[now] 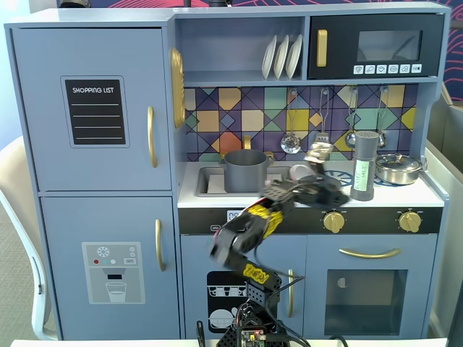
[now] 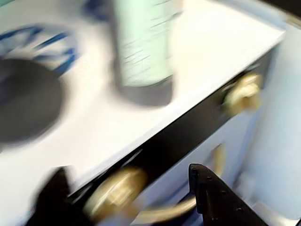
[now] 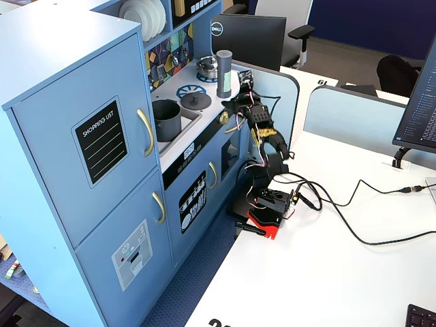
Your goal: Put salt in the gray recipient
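Tall slim gray salt shaker (image 1: 364, 165) stands upright near counter's front edge, just right of the tool (image 1: 316, 155); fingers spread, empty.

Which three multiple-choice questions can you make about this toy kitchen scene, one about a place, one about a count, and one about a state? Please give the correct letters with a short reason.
1. Where does the gray pot stand?
A. in the sink
B. on the plate shelf
C. on the floor

2. How many white plates stand on the upper shelf?
A. one
B. three
C. five

3. What is the state of the salt shaker?
A. lying on its side
B. lifted by the gripper
C. upright on the counter

Answers: 1 A, a fixed view shows it inside the basin; 2 B, three stand side by side; 3 C, it stands free beside the steel pan, nothing gripping it.
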Robot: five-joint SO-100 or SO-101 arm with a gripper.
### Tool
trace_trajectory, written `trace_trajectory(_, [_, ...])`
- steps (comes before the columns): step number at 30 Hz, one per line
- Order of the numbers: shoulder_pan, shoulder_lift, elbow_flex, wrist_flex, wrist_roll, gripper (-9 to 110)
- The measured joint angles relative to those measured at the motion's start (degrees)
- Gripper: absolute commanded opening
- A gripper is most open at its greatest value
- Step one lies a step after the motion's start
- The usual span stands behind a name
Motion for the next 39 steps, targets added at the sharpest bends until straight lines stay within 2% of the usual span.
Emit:
trace_trajectory(6, [-15.38,18.28,6.59,20.04,-4.22,0])
trace_trajectory(9, [-23.47,24.08,11.34,25.22,-7.73,0])
trace_trajectory(15, [-32.78,34.98,26.10,29.09,-9.14,0])
trace_trajectory(26, [-43.68,37.00,46.76,31.73,-4.66,0])
trace_trajectory(39, [-48.16,37.35,49.75,36.65,-1.58,2])
